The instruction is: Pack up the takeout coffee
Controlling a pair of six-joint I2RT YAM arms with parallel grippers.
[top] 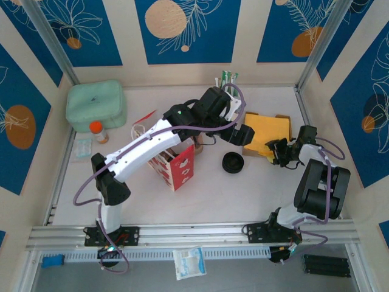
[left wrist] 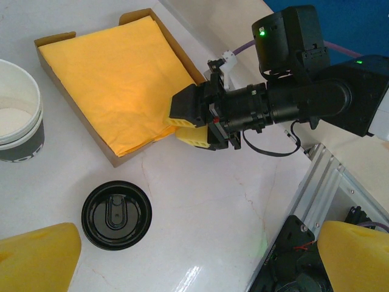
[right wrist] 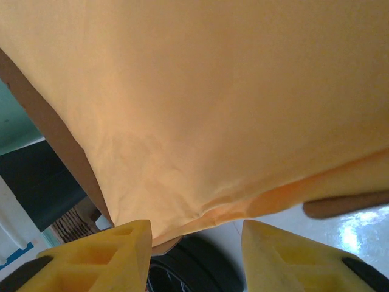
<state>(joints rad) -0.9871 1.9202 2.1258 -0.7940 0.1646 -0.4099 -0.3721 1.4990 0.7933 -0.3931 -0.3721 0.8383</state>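
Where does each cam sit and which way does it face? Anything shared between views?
Top external: above and behind the bases, looking down at the table; left arm and right arm show.
Left wrist: above the table, looking down at the lid, napkin and right gripper; own fingers in the bottom corners.
Right wrist: low, close against the napkin; own fingers at the bottom.
Shared: napkin in all three; lid in top and left wrist.

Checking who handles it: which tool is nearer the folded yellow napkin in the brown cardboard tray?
Right. The right tool is at the yellow napkin edge; the left tool hovers apart, near the round black plastic lid.
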